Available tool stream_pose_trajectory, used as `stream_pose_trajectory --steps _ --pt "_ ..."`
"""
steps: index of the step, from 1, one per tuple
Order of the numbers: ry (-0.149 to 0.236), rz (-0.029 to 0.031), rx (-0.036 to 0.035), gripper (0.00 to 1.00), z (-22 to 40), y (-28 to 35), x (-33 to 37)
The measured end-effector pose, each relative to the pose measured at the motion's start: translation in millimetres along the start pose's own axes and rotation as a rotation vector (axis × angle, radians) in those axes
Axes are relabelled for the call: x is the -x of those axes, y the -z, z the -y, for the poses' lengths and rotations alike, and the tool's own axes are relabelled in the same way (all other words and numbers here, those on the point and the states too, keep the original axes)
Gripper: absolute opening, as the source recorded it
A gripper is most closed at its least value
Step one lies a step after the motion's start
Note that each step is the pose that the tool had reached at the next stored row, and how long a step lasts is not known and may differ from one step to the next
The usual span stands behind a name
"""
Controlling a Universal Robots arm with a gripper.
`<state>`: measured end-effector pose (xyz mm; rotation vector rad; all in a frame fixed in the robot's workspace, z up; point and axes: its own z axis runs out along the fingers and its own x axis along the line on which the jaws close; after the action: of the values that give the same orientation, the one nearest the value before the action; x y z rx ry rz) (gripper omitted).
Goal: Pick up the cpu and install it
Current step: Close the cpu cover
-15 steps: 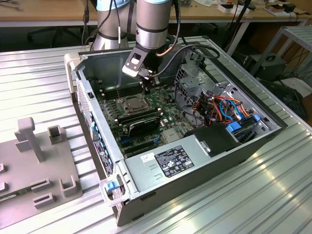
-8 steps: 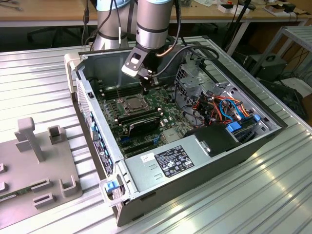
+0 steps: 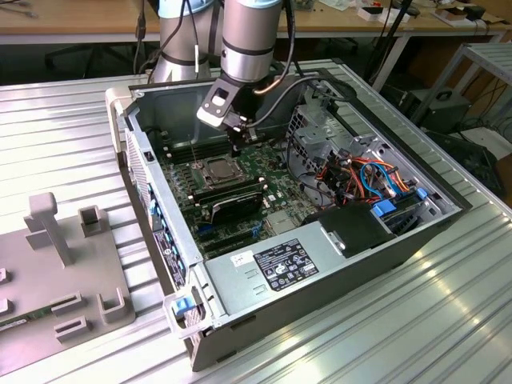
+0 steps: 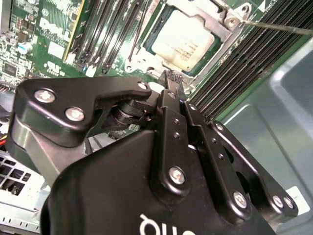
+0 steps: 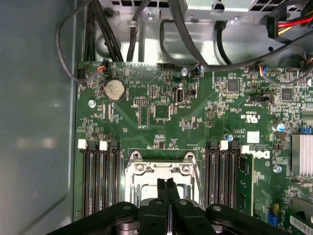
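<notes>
One robot arm reaches down into an open computer case that lies on its side on a ribbed metal table. Its black gripper hangs over the green motherboard, just to the exterior view's right of the square processor socket. In both wrist views the two fingers are pressed flat against each other along their length, clenched on themselves and not on any part.

The cpu is a small flat square with a silvery-tan face. In the second wrist view it lies level inside the metal socket frame, apart from the fingers. The fingertips stand close over the edge of that frame. Whether they touch it cannot be told.

In the first wrist view, rows of black memory slots run along both sides of the socket. A round coin battery sits farther off on the board.

In the exterior view, long black empty memory slots sit on the board just beside the socket, on its near side. A silver power supply occupies the near end of the case. Orange and blue cables bunch together toward the exterior view's right. A grey fixture with upright posts stands on the table at the exterior view's left, well apart from the case.
</notes>
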<state>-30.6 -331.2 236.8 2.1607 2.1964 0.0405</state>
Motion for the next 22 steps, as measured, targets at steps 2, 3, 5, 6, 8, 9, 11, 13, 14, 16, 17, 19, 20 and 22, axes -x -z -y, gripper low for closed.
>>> stream_pose_trajectory --steps 2,3,5,6,8,9,11,13,14,16,17,19,20,22 --pt "0.000 0.0001 -0.0001 0.11 4.6 -2.9 -1.9" --pt "0.000 0.0001 0.0000 0.11 6.2 -3.9 -3.0" --pt "0.000 0.0001 0.0000 0.11 8.7 -4.8 -4.4" --pt "0.000 0.0002 0.0000 0.11 10.1 -5.2 -5.4" --pt "0.000 0.0011 0.0000 0.11 13.6 -5.8 -7.1" --pt "0.000 0.0017 0.0000 0.11 15.3 -6.0 -8.0" --pt "0.000 0.0023 0.0000 0.11 21.2 -7.5 -9.8" --pt "0.000 0.0029 0.0000 0.11 25.8 -8.6 -11.5" --pt "0.000 0.0030 0.0000 0.11 28.4 -9.3 -12.0" --pt "0.000 0.0031 0.0000 0.11 34.5 -11.2 -12.8" --pt "0.000 0.0031 -0.0001 0.11 36.1 -11.7 -12.9" --pt "0.000 0.0034 -0.0001 0.11 39.1 -12.9 -13.4" --pt "0.000 0.0038 -0.0002 0.11 40.2 -13.1 -13.5" --pt "0.000 0.0038 0.0000 0.11 42.9 -13.5 -13.6"
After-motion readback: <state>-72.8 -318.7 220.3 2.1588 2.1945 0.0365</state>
